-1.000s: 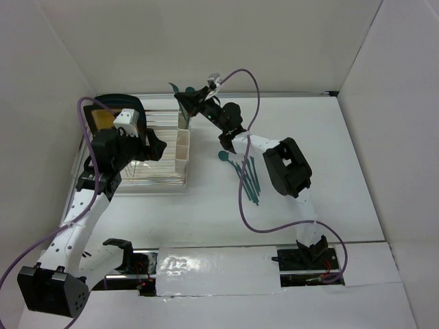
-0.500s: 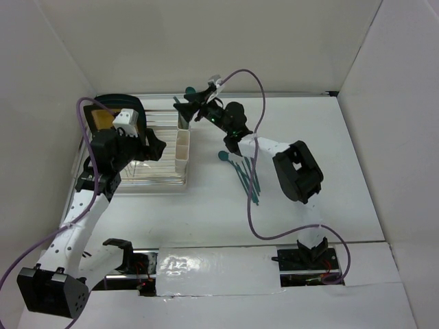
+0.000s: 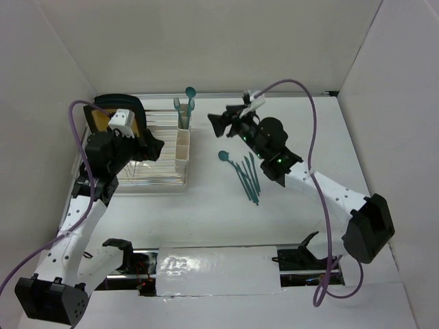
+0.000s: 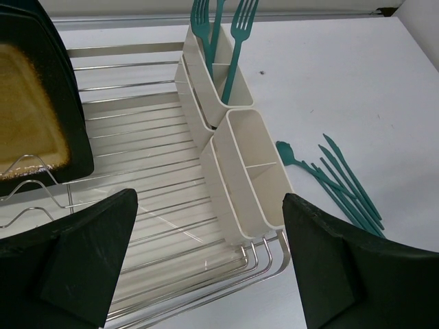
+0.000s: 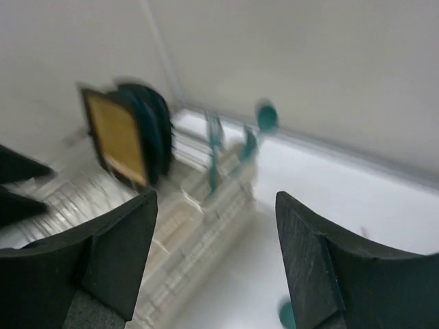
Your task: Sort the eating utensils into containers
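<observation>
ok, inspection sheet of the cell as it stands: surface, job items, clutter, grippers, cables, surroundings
Surface: white table, with a shiny tape strip along the near edge.
Job's things: forks and a spoon stand in the far cup of the cup row. The near cups are empty. Loose utensils lie bunched on the table to its right.
Clutter: dish rack holding an upright plate; dark speck.
Grippers: left gripper open and empty over the rack; right gripper open and empty, right of the far cup.
Cables: left cable and right cable are purple; the right one arcs over the table.
Surroundings: white walls; nothing else seen.
</observation>
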`<control>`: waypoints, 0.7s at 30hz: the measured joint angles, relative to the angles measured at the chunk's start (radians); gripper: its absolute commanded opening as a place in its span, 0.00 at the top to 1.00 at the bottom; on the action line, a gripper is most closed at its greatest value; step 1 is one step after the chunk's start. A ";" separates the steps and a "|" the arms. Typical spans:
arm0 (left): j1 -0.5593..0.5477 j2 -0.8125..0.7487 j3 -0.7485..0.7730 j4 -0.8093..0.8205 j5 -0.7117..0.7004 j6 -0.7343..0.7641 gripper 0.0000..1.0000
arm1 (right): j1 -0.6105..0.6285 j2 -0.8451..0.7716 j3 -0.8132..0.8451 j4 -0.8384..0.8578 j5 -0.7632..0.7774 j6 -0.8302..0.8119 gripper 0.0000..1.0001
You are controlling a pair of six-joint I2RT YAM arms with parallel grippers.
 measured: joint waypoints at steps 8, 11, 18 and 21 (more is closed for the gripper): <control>0.000 -0.021 -0.002 0.006 -0.008 -0.002 0.00 | -0.006 0.151 -0.214 -0.264 0.163 -0.045 0.39; 0.000 -0.019 -0.013 0.005 -0.021 -0.002 0.00 | -0.006 0.232 -0.208 -0.319 0.206 -0.057 0.40; 0.000 -0.018 -0.021 0.005 -0.037 -0.002 0.00 | -0.015 0.382 -0.079 -0.401 0.219 -0.130 0.43; 0.000 -0.019 -0.021 0.005 -0.038 -0.002 0.00 | -0.031 0.439 -0.015 -0.408 0.200 -0.157 0.47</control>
